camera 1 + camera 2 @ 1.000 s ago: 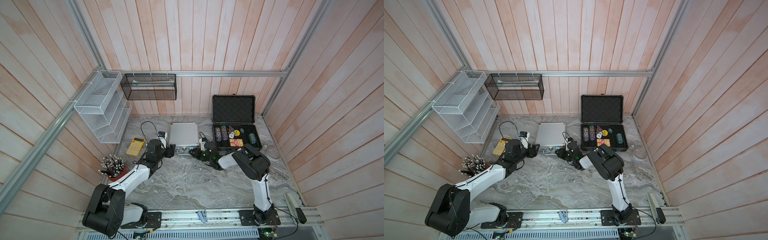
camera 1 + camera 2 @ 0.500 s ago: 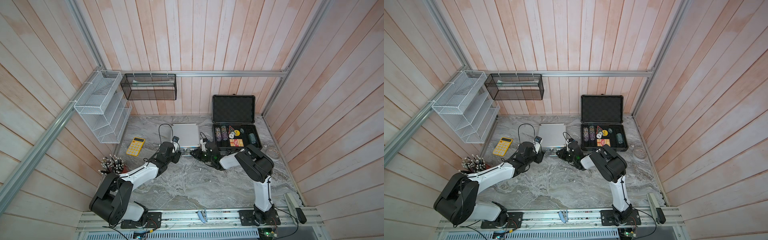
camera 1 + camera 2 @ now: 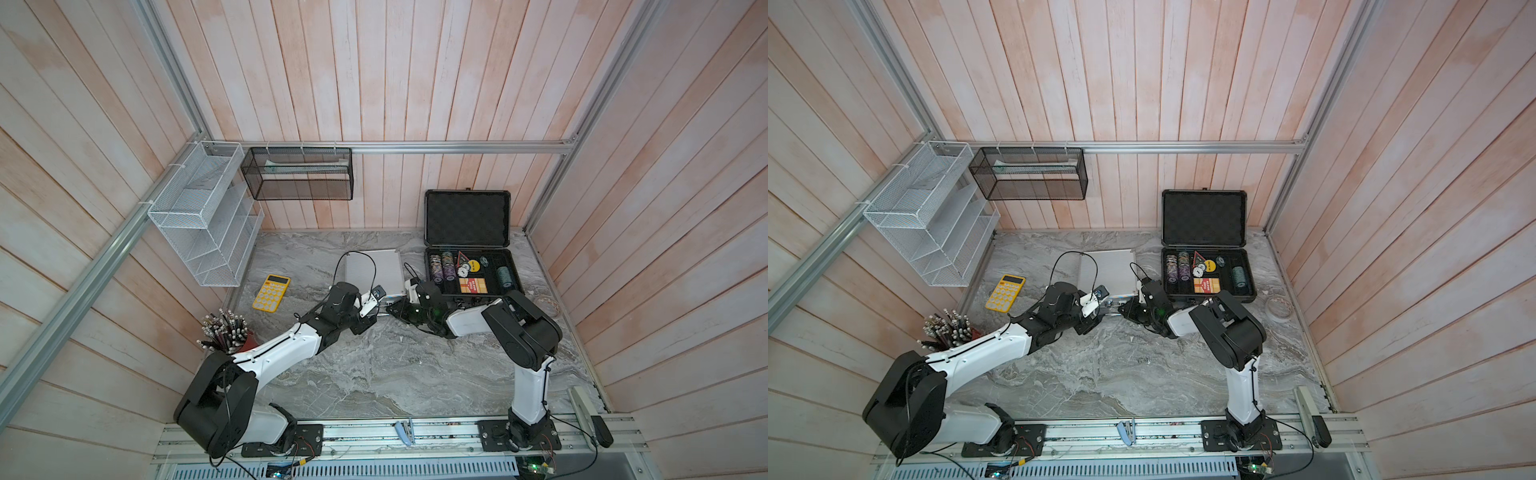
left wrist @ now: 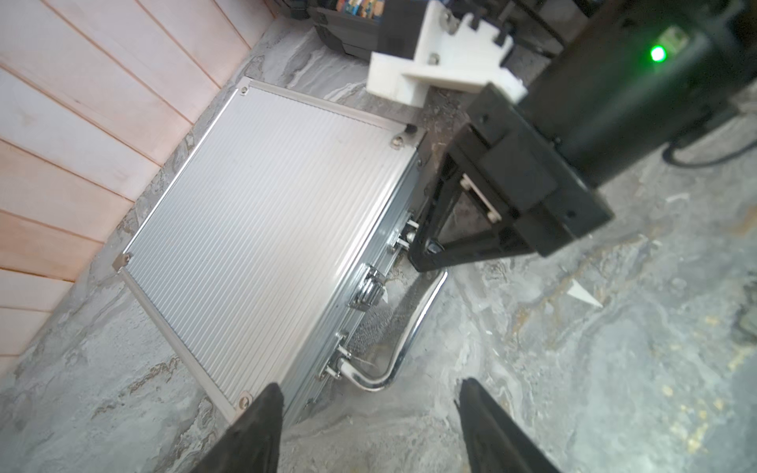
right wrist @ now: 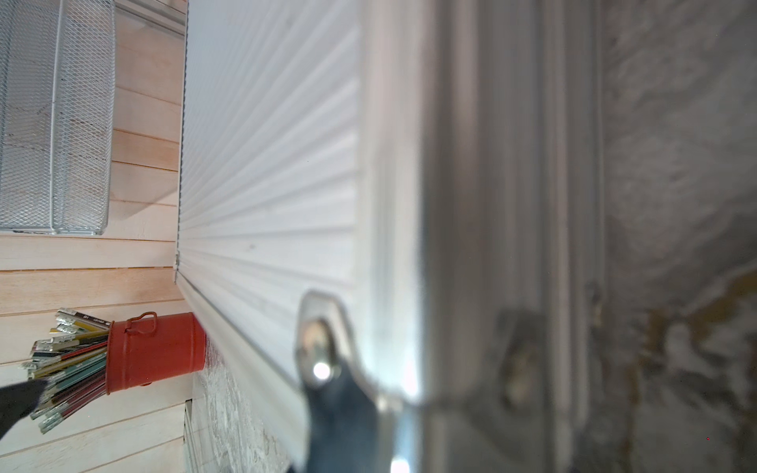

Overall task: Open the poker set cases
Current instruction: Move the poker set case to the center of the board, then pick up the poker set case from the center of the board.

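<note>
left gripper (image 4: 368,387) swung from silver case's left side to its front (image 4: 262,229) | jaws apart, empty | right gripper (image 4: 426,250) closed beside it

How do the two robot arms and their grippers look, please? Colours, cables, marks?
The left arm and right arm have white links and black joints. A thin black cable loops at each wrist. The left gripper and right gripper are black with tapered fingers; a green light glows on the right wrist.
</note>
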